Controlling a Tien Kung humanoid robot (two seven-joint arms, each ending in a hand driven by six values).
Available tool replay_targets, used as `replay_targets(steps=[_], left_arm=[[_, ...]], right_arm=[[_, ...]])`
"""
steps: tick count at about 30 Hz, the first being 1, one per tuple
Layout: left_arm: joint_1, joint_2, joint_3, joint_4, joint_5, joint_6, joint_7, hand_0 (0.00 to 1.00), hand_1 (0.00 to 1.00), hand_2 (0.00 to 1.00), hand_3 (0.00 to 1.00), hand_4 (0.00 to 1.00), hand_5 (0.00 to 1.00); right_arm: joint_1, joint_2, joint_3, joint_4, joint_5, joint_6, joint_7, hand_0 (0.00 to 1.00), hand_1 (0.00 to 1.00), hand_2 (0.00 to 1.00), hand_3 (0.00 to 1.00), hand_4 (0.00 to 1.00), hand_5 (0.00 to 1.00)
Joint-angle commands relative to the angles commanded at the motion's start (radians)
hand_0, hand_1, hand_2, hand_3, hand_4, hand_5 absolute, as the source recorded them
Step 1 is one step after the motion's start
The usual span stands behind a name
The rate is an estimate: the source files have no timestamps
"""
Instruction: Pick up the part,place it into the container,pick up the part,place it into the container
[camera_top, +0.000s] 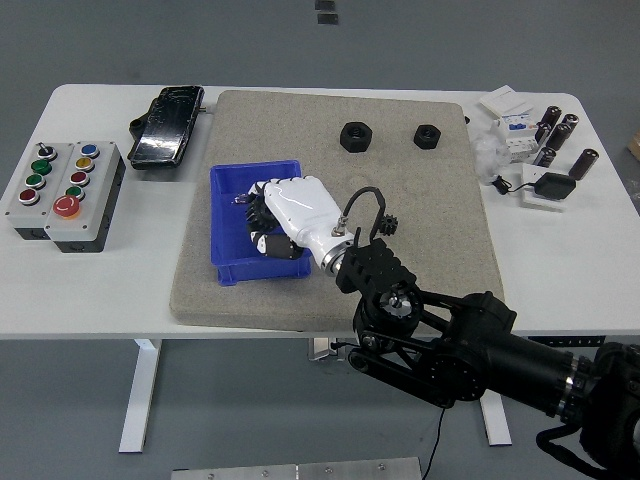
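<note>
The robot's right hand (290, 215), white-shelled on a black arm that reaches in from the lower right, is over the blue bin (228, 180), and everything else is easiest placed from that bin. The bin sits on the left part of a grey mat (420, 220). Beyond the bin and to its right, near the mat's far edge, two black nuts lie apart from each other: the nearer nut (355, 135) and the further nut (428, 135). A small black gear (388, 224) lies just right of the bin, close by the wrist. The hand hangs palm down inside the bin's rim with its fingers (262, 240) curled under; I cannot tell whether they pinch a part or have let it go, as the shell hides what lies beneath. This looks like the placing step. To do it well, the hand should be low over the bin floor before the fingers spread, so the part drops a short way and does not bounce out. It should then lift straight up, clear of the walls, so the light bin is not dragged across the mat. Left of the bin sit a black pedal (165, 125) and a button box (65, 190). Far right of it lies a clutter of small electrical bits (535, 140).
</note>
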Motion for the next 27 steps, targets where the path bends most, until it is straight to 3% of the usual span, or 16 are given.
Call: replay_targets(steps=[2, 3, 8, 9, 14, 15, 19, 22, 27], left_arm=[[0.000, 0.000, 0.000, 0.000, 0.001, 0.000, 0.000, 0.662, 0.624, 0.584, 0.616, 0.720, 0.370], [-0.001, 0.000, -0.001, 0.000, 0.001, 0.000, 0.000, 0.662, 0.623, 0.584, 0.616, 0.719, 0.369], [-0.004, -0.001, -0.002, 0.000, 0.005, -0.001, -0.001, 0.662, 0.623, 0.584, 0.616, 0.719, 0.369], [-0.004, -0.002, -0.003, 0.000, 0.006, -0.001, -0.002, 0.663, 0.624, 0.583, 0.616, 0.717, 0.370], [-0.005, -0.003, -0.004, 0.000, 0.010, -0.003, -0.001, 0.663, 0.624, 0.583, 0.616, 0.717, 0.370], [-0.005, -0.003, -0.004, 0.000, 0.011, -0.004, -0.001, 0.662, 0.625, 0.583, 0.615, 0.713, 0.369], [-0.005, -0.002, -0.007, 0.000, 0.016, -0.004, 0.000, 0.662, 0.625, 0.583, 0.615, 0.713, 0.369], [-0.006, -0.002, -0.008, 0.000, 0.016, -0.004, -0.001, 0.662, 0.624, 0.581, 0.614, 0.712, 0.369], [-0.005, -0.003, -0.011, 0.000, 0.020, -0.004, 0.001, 0.662, 0.624, 0.581, 0.615, 0.710, 0.366]], right_arm=[[-0.001, 0.000, -0.002, -0.005, 0.005, -0.003, 0.002, 0.614, 0.681, 0.696, 0.691, 0.386, 0.224], [-0.002, 0.000, -0.002, -0.006, 0.007, -0.004, 0.003, 0.654, 0.714, 0.752, 0.714, 0.460, 0.243], [-0.008, 0.000, 0.011, -0.010, 0.014, -0.013, 0.008, 0.654, 0.714, 0.752, 0.714, 0.460, 0.243], [-0.010, 0.000, 0.017, -0.009, 0.014, -0.013, 0.010, 0.655, 0.718, 0.752, 0.730, 0.534, 0.240], [-0.022, 0.000, 0.057, -0.006, 0.011, -0.001, 0.014, 0.655, 0.718, 0.752, 0.730, 0.534, 0.240], [-0.023, 0.000, 0.065, -0.006, 0.010, 0.005, 0.014, 0.662, 0.722, 0.758, 0.762, 0.721, 0.321], [-0.037, -0.002, 0.105, -0.001, 0.014, 0.008, 0.022, 0.662, 0.722, 0.758, 0.762, 0.721, 0.321], [-0.061, -0.011, 0.161, 0.017, 0.019, -0.020, 0.035, 0.655, 0.713, 0.753, 0.758, 0.708, 0.308], [-0.093, -0.053, 0.277, 0.016, 0.004, -0.046, 0.033, 0.634, 0.694, 0.745, 0.743, 0.683, 0.286]])
